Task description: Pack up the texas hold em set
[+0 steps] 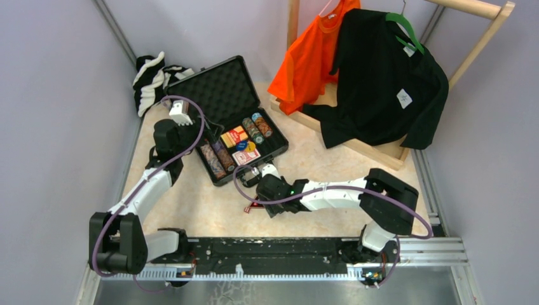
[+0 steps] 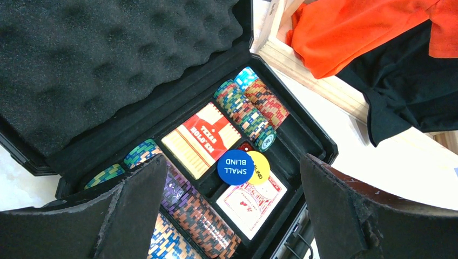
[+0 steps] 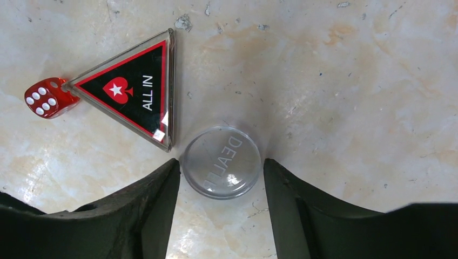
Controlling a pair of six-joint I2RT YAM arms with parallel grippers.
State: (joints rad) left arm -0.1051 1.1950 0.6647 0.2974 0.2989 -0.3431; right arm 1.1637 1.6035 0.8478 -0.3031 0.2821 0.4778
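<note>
**Item: Texas hold 'em set, partly packed.**

- Clear disc (image 3: 220, 162), marked DEALER: was found flat on the table (image 3: 351, 81), between the fingers of the right claw (image 3: 220, 168). The jaws were set narrowly, just wider than the disc, and nothing was lifted.
- Black-red triangle (image 3: 137, 91), marked ALL IN: was found just ahead of that claw, one corner close beside the disc.
- Red die (image 3: 47, 98): was seen touching the triangle's far tip.
- Briefcase (image 2: 310, 129): was laid open beneath the left claw (image 2: 233, 159), which was spread wide and held nothing. The foam-lined lid (image 2: 108, 59) was raised beyond the fingertips.
- Poker chips (image 2: 248, 110): were stacked in rows in the tray, some ahead of the left claw and some beneath it.
- Red card deck (image 2: 202, 137): was lodged between the chip rows.
- Blue disc (image 2: 235, 167), marked SMALL BLIND: was overlapped on a yellow disc (image 2: 261, 168), lower down, ahead of the left claw.

**Surroundings.** The tabletop was pale, marbled, stained and flecked. Lavender-grey walls (image 1: 51, 95) were noted around it. A wooden rack (image 1: 473, 7) with an orange shirt (image 1: 311, 57) and a black shirt (image 1: 381, 82) was seen well beyond the right claw. A striped cloth (image 1: 152, 79) was bunched beyond the left claw, behind the lid.
</note>
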